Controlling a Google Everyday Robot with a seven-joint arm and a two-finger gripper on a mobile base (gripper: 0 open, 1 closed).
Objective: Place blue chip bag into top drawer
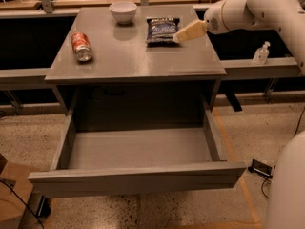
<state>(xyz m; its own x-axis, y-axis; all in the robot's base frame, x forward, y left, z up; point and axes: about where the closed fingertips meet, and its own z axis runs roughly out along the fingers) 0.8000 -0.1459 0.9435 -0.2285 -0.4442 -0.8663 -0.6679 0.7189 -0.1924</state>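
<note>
At blue chip bag (162, 30) right edge: pincer (178, 37), arm (238, 11) extended leftward.

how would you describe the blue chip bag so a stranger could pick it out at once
On the grey table above the open top drawer, look toward the back. The blue chip bag lies flat there, the gripper by its right edge. It is the only dark-blue packet; its neighbours are a white bowl and a red soda can.
</note>
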